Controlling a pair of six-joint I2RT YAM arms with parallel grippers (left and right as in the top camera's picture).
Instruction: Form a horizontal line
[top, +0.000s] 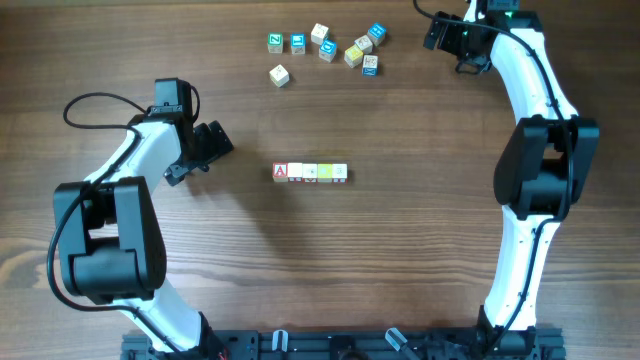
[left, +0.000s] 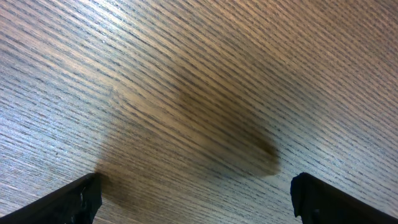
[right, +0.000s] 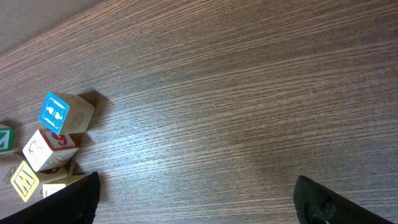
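The horizontal line (top: 311, 172) is a straight row of five small wooden cubes at the table's middle, with a red "A" cube at its left end and a yellow one among cream ones. My left gripper (top: 203, 153) is open and empty, well to the left of the row; its wrist view shows only bare wood between the fingers (left: 194, 199). My right gripper (top: 448, 38) is open and empty at the far right; its wrist view (right: 196, 199) shows bare wood between the fingers.
A loose cluster of cubes (top: 330, 45) with blue, green and cream faces lies at the back centre. One cream cube (top: 279, 75) sits apart, left of them. Several of these cubes (right: 59, 127) show at the left edge of the right wrist view.
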